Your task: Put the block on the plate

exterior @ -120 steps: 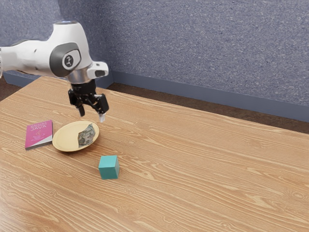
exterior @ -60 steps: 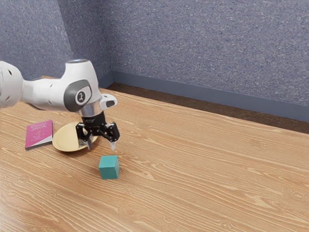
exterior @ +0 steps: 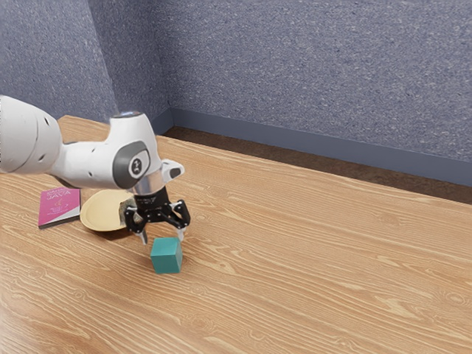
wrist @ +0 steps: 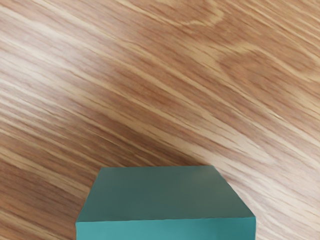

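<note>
Exterior view gives the layout: arm (exterior: 96, 164) in from the exterior view's left, gripper (exterior: 162, 240) pointing down at the block (exterior: 167, 255), a teal cube standing flat on the wood table (exterior: 295, 258). Block is off the plate (exterior: 98, 213), near it, toward the exterior view's right and closer to that camera. Plate is pale yellow, shallow, with a patterned patch (exterior: 125, 213) on it, partly behind the gripper. Pink book (exterior: 59, 206), cover text reading JAVA, lies flat just beside the plate; can't tell if they touch. Speckled blue-gray wall (exterior: 295, 74) behind, darker blue baseboard (exterior: 295, 149) along its foot. Wrist view adds the block close up: one dull, dark teal face as a trapezoid, plus a strip of a brighter teal face, edges clean, streaky wood grain around it. Plate and book are in the exterior view, outside the wrist view. Gripper: fingers wide apart, pale tips low near the block's upper part, gap looks a little wider than the block. Nothing gripped; block rests on the table. Can't tell whether either tip touches it.
</note>
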Controlling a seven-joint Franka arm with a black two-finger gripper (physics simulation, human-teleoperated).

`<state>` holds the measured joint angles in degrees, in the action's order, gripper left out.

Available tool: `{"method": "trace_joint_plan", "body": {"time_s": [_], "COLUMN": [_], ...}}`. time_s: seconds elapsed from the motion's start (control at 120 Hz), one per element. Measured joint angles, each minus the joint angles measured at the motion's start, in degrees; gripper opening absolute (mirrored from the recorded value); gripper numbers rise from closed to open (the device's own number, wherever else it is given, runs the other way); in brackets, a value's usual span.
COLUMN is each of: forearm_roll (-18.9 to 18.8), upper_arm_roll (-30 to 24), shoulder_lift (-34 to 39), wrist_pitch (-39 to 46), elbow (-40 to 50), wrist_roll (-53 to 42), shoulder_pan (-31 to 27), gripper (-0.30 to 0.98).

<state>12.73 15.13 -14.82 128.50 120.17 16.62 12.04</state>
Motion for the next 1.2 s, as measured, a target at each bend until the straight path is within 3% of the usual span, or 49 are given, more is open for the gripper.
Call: {"method": "trace_joint_plan", "body": {"time_s": [0.308,0.692,1.2], "forearm_roll": [1.04,0.86,-2.59], "upper_arm_roll": [-0.37,-0.56,-0.6], "shoulder_lift": [-3.03,-4.0,-4.05], "wrist_pitch": [1.22,1.45,0.14], "elbow": [-0.86,-0.9,-3.05], "wrist_roll": [1.81,3.09,4.13], "shoulder_pan": [0.16,0.29,0.87], "gripper": [0.67,0.5,0.4]}}
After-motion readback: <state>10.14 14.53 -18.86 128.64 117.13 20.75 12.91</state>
